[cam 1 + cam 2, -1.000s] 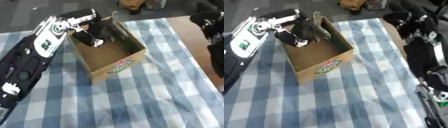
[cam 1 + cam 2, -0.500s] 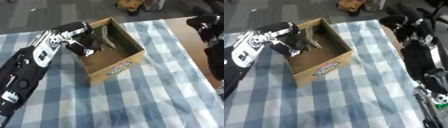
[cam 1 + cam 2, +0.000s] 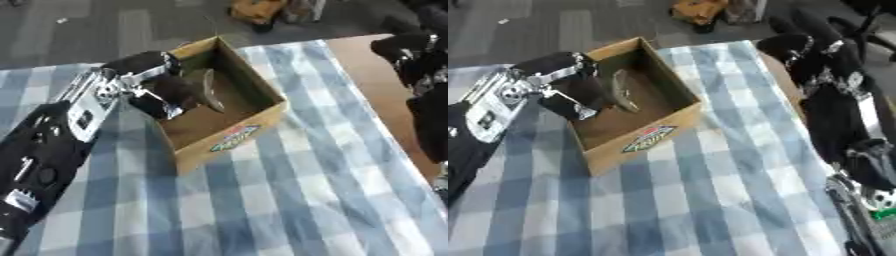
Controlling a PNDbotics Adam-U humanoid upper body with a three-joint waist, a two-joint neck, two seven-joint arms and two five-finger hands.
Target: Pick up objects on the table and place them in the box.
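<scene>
Box [image 3: 229,131]: open brown cardboard, labelled.

The left arm is glossy black with a silver-white wrist section bearing round fittings; its robot hand [image 3: 171,92] is black. The right arm is black, its robot hand [image 3: 798,47] too.

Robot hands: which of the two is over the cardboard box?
The left robot hand, reaching over the box; the right robot hand is off beyond the table's right edge.
</scene>
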